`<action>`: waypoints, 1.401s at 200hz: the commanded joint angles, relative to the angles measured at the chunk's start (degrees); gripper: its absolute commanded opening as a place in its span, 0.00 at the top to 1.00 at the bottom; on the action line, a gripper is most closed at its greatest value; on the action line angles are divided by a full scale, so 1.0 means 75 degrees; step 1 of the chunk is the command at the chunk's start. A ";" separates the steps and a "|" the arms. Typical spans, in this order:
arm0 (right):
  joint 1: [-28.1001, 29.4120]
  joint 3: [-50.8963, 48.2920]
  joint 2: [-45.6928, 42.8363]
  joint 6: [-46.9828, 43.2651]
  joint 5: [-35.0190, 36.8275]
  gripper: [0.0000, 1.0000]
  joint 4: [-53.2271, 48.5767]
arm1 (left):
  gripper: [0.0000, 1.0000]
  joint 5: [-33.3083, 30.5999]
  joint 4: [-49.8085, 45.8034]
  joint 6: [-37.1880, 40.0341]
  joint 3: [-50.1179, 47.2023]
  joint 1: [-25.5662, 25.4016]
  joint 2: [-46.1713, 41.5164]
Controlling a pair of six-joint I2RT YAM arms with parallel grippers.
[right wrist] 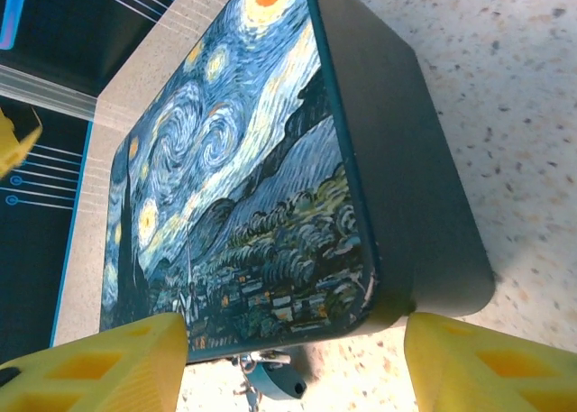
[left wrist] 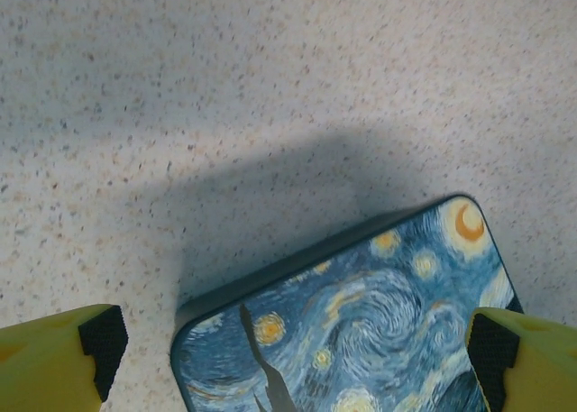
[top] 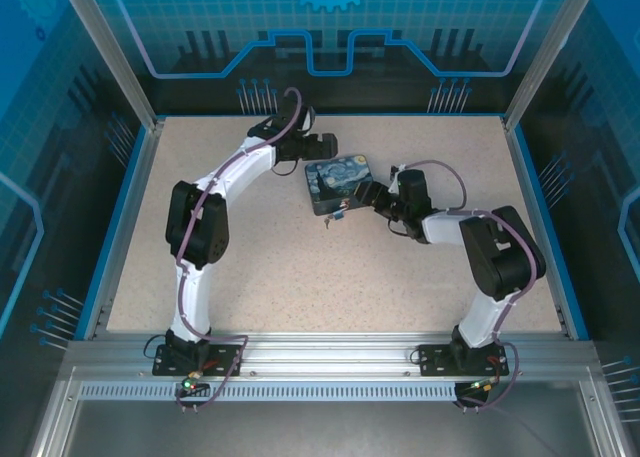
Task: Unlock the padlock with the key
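Observation:
The blue-and-yellow painted tin (top: 338,182) lies flat in the middle of the table. The padlock (right wrist: 281,385), small and teal with a silvery shackle, hangs at the tin's near edge, and shows as a speck (top: 337,215) from above. A thin silvery bit (right wrist: 246,392) dangles beside it; I cannot tell if it is the key. My right gripper (right wrist: 293,369) is open, its yellow fingers (right wrist: 99,367) on either side of the tin's corner above the padlock. My left gripper (left wrist: 297,349) is open over the tin's far-left corner (left wrist: 361,322), pads (left wrist: 104,340) spread wide.
The speckled table (top: 300,277) is walled by blue rails on three sides. The left arm (top: 200,227) arches in from the left and the right arm (top: 490,257) from the right, both ending at the tin.

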 commanded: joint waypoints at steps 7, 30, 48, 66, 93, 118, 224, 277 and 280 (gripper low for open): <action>-0.0134 0.0937 0.0473 -0.0242 -0.0532 0.34 -0.0302 | 0.01 0.0084 -0.0062 0.0158 -0.0554 0.0063 -0.0334; -0.0165 0.1287 0.0667 -0.0236 -0.0721 0.35 -0.0283 | 0.01 0.0084 0.0016 0.0149 -0.0850 0.0063 -0.0500; -0.0139 0.0972 0.0380 -0.0188 -0.0693 0.35 -0.0245 | 0.01 0.0040 0.0014 0.0169 -0.1065 0.0063 -0.0634; -0.0060 0.0385 -0.0086 -0.0179 -0.0541 0.35 -0.0138 | 0.01 0.0020 0.0101 0.0190 -0.1338 0.0063 -0.0822; 0.0176 0.0036 -0.0325 -0.0819 -0.0470 0.36 -0.0643 | 0.01 0.0005 0.0128 0.0203 -0.1596 0.0052 -0.0937; 0.0335 0.0176 -0.0177 -0.1382 -0.0480 0.37 -0.1020 | 0.01 -0.0016 0.0200 0.0216 -0.1772 0.0052 -0.1002; 0.1031 0.1191 0.0708 -0.1750 0.0415 0.37 -0.1933 | 0.01 -0.0938 -0.0126 0.0626 -0.1821 -0.0125 -0.0878; 0.1092 0.1264 0.0942 -0.2000 0.0300 0.37 -0.1831 | 0.01 -0.0889 -0.0012 0.0545 -0.2008 -0.0155 -0.0692; 0.1109 0.1279 0.0952 -0.2027 0.0294 0.37 -0.1832 | 0.01 -0.0889 -0.0008 0.0545 -0.2014 -0.0159 -0.0691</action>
